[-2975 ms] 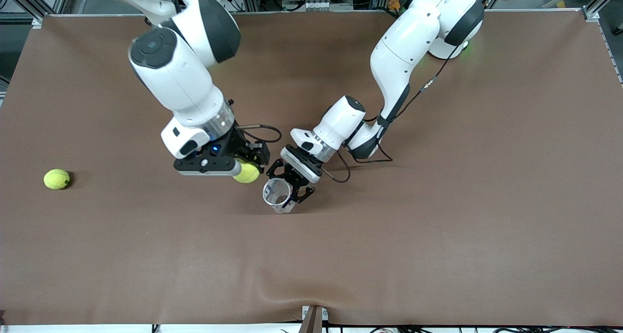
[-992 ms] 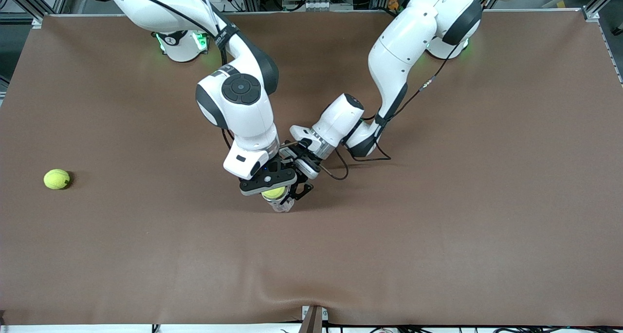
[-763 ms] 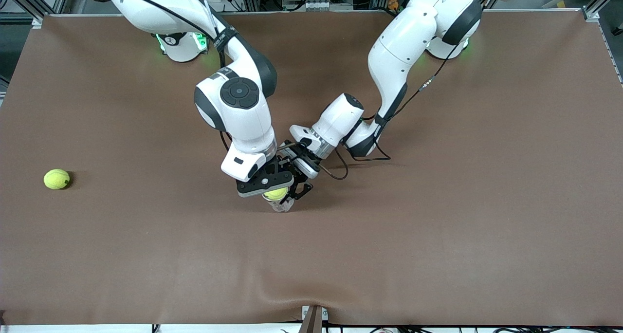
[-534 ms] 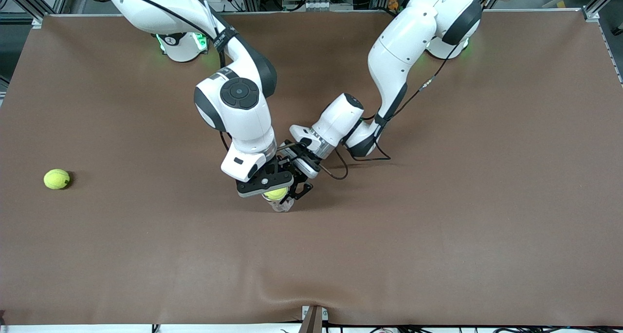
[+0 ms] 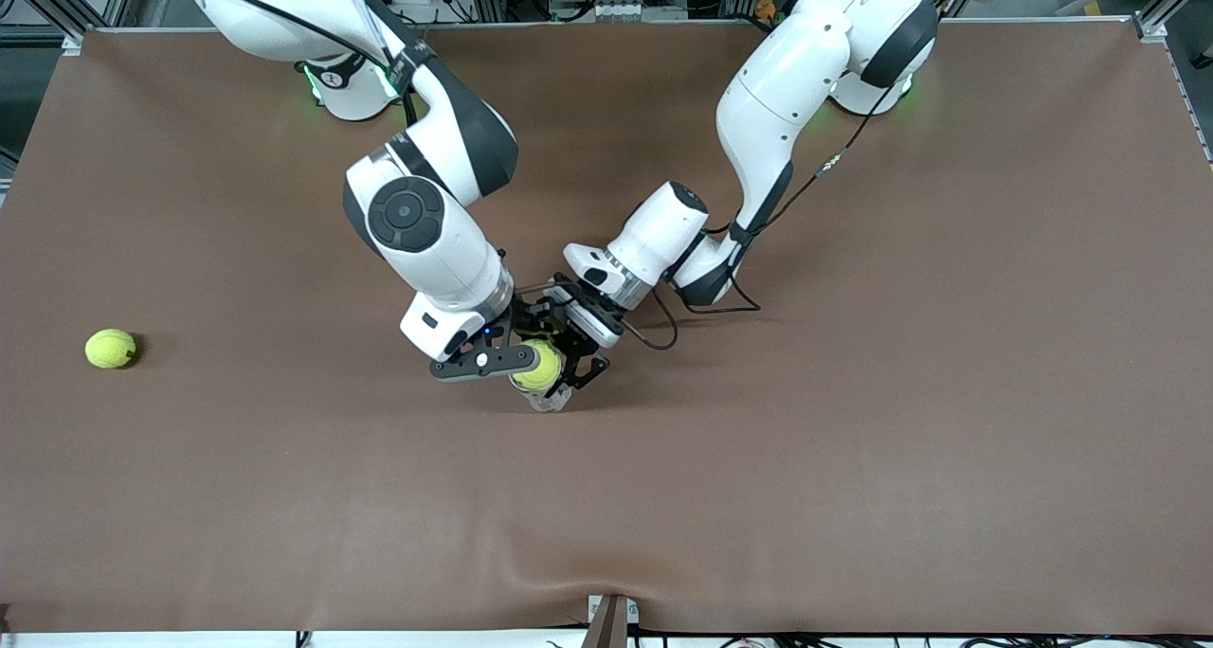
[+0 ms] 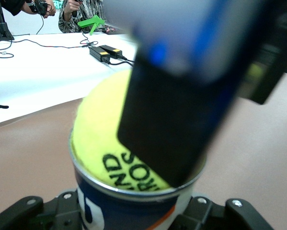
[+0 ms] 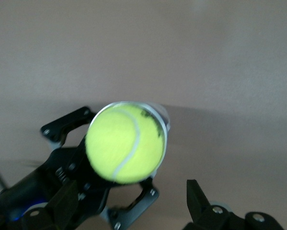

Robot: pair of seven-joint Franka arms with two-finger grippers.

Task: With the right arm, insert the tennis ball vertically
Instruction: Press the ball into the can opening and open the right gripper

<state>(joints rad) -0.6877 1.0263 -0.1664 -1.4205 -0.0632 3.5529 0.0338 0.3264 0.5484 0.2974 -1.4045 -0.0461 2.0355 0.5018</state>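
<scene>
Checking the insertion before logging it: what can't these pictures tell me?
- Front view: can mostly hidden by right tool and tennis ball.
- Left wrist view: a blurred finger of the right tool covers part of the ball.
- Right wrist view: ball hides the can's inside.

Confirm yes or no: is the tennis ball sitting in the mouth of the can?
Yes: in the left wrist view the tennis ball sits in the can mouth, its lower part below the metal rim.
</scene>
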